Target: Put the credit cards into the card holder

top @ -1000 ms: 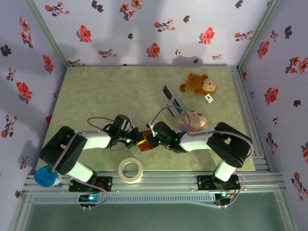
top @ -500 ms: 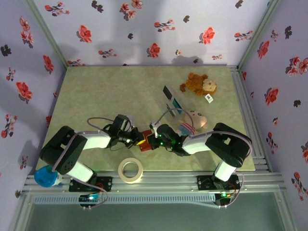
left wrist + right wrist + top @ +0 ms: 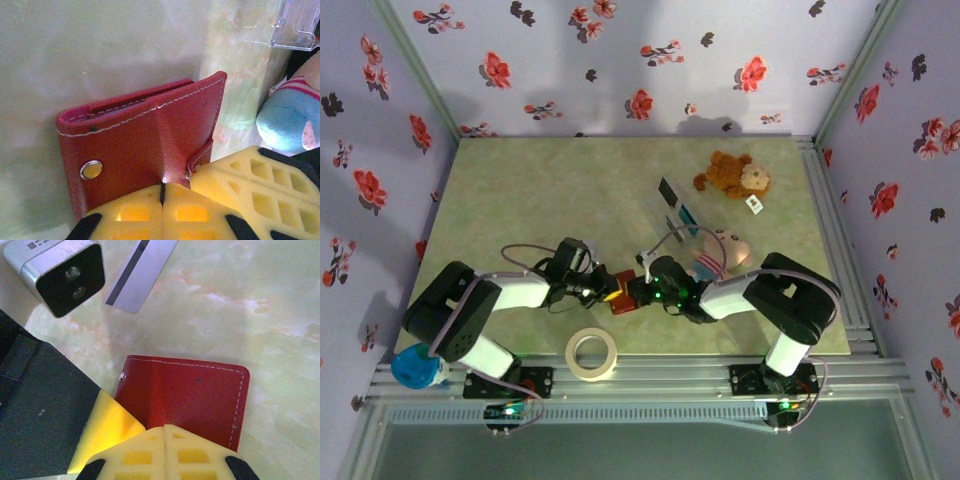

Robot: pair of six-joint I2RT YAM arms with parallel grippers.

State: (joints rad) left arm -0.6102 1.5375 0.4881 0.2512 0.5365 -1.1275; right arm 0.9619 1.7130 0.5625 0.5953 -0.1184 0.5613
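One red card holder [image 3: 190, 395], folded, held by both claws, frame centre. Two claws: left claw [image 3: 162, 200] and right claw [image 3: 164, 442], each clamped on its lower edge. One grey credit card [image 3: 140, 272], loose, upper left.

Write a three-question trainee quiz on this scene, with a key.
1. True or false: the card holder lies wide open, pockets showing.
2. On the table, near its front edge, lies: A) a roll of tape B) scissors C) a mug
3. Fill in: the striped credit card lies ___ the card holder, flat on the table.
Key: 1 false; 2 A; 3 outside.
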